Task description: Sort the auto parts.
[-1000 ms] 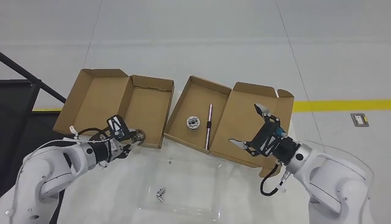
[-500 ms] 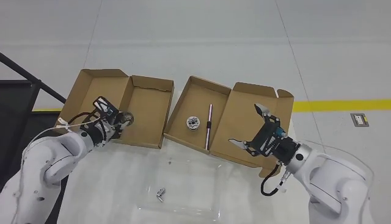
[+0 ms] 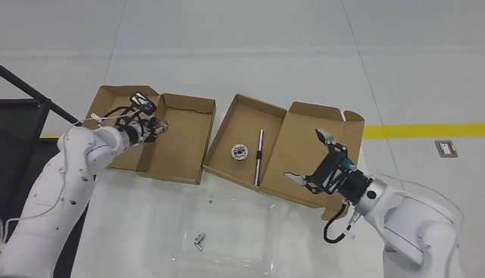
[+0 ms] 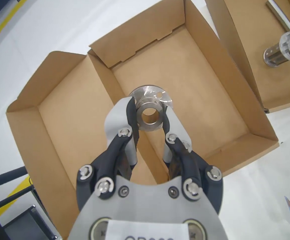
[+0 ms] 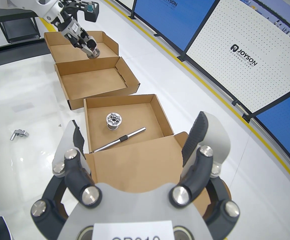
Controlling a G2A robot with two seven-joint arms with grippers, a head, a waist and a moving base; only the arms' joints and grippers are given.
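Flange [image 4: 151, 96] is the worry: the box [image 3: 182, 145] at upper left of the top view lies under the left gripper [image 4: 148, 112], which pinches the flange above the fold wall, so a release here could bounce it out. The right gripper [image 3: 307, 157], lower right, gapes wide.

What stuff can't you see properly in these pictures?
- Top view: the small bracket is too tiny to tell its shape.
- Top view: the ring part is mostly covered by the left end effector.
- Left wrist view: the rod is cut off by the picture's edge.
- Right wrist view: the right end effector hides part of the box flap.
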